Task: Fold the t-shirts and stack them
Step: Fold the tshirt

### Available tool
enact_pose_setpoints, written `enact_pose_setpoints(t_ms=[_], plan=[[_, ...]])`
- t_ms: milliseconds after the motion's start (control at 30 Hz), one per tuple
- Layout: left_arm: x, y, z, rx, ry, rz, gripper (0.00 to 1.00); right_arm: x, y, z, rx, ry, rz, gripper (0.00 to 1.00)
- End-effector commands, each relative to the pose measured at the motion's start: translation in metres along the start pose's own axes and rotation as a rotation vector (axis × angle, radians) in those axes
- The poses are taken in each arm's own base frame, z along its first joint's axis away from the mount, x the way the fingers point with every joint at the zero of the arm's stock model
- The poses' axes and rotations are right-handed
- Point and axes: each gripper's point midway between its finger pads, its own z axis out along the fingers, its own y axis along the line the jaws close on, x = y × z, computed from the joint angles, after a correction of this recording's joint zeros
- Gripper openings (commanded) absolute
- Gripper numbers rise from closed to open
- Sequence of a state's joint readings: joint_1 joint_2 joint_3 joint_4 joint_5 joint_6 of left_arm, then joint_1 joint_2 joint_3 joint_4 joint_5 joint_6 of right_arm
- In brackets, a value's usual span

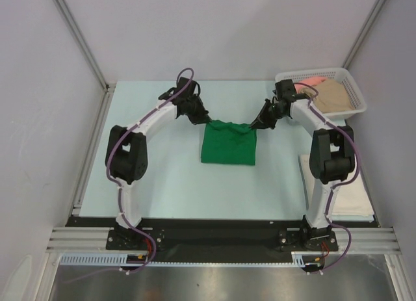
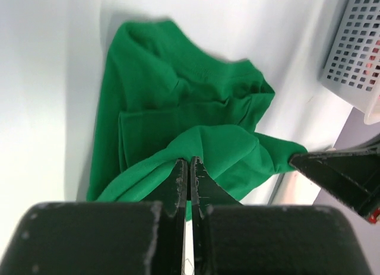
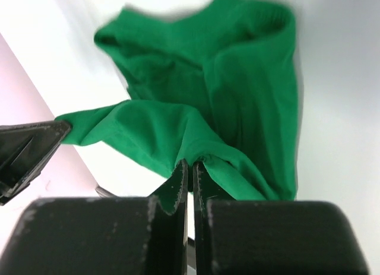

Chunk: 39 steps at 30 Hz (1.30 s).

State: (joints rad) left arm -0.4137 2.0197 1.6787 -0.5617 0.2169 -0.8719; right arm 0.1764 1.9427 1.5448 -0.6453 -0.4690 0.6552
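A bright green t-shirt (image 1: 228, 144) lies partly folded in the middle of the table. My left gripper (image 1: 204, 120) is shut on its far left corner, and the pinch shows in the left wrist view (image 2: 189, 162). My right gripper (image 1: 253, 127) is shut on its far right corner, as in the right wrist view (image 3: 190, 165). Both hold the far edge (image 2: 225, 144) lifted a little above the table. A tan t-shirt (image 1: 333, 96) and a salmon-pink one (image 1: 309, 84) lie in the basket. A folded cream-white t-shirt (image 1: 348, 194) lies at the near right.
A white mesh basket (image 1: 351, 83) stands at the far right corner and shows in the left wrist view (image 2: 356, 49). Grey walls close in the left, back and right. A metal rail runs along the near edge under the arm bases.
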Motion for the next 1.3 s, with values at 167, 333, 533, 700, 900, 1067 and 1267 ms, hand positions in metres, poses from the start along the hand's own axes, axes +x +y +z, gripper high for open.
enact_pose_setpoints(t_ms=[167, 333, 533, 700, 900, 1067, 1267], plan=[[-0.030, -0.015, 0.015, 0.090, 0.035, 0.029, 0.01, -0.030, 0.002, 0.011, -0.029, 0.021, 0.001, 0.00], [-0.033, -0.009, 0.027, 0.095, 0.055, 0.020, 0.04, -0.034, -0.005, 0.015, -0.021, 0.021, 0.018, 0.00], [-0.043, -0.009, 0.032, 0.101, 0.043, 0.041, 0.07, -0.044, -0.014, 0.018, 0.001, 0.017, 0.028, 0.00], [-0.041, -0.006, 0.045, 0.103, 0.060, 0.033, 0.08, -0.056, -0.024, 0.018, 0.018, 0.000, 0.042, 0.01], [-0.071, -0.005, 0.050, 0.047, -0.036, 0.170, 0.26, -0.091, -0.035, 0.024, 0.090, -0.055, -0.038, 0.44], [-0.120, 0.002, -0.010, -0.138, -0.251, 0.343, 0.53, -0.126, 0.005, -0.023, 0.096, -0.165, -0.225, 0.70], [-0.097, 0.008, -0.058, -0.148, -0.308, 0.391, 0.64, -0.085, 0.027, -0.034, 0.069, -0.173, -0.361, 0.70]])
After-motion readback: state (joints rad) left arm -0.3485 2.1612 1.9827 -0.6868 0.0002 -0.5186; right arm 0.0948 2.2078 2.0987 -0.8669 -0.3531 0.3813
